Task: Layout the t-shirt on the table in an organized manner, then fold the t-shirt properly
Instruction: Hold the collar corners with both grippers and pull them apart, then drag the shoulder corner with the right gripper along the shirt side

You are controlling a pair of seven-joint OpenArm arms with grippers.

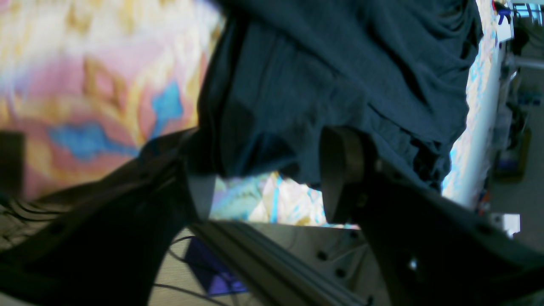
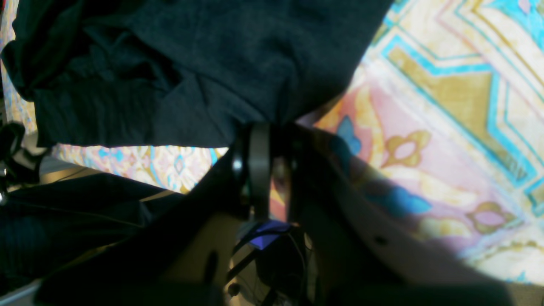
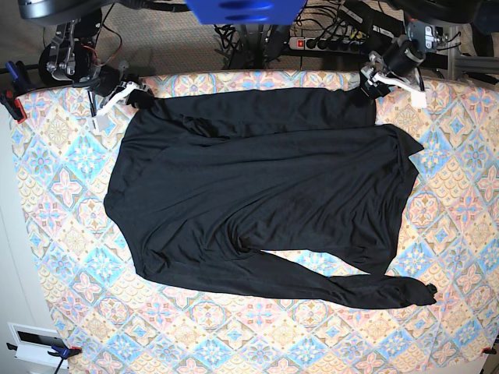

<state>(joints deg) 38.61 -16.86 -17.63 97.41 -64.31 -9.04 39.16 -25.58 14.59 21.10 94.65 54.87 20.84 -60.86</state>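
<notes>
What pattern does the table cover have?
Pastel diamond floral tiles on the table, clearest in the base view.

A white power strip (image 3: 331, 40) lies on the floor amid tangled black cables (image 3: 234, 35). Left of the strip sits a blue object (image 3: 243, 10); far left of it, a red clamp (image 3: 14, 105).

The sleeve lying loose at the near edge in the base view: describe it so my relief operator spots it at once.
Start from the patterned table and the black long-sleeved shirt spread across it. From the shirt's lower edge, a long narrow sleeve runs out to a cuff near the table's lower right. Unlike the shirt's top corners, no gripper is near it.
</notes>
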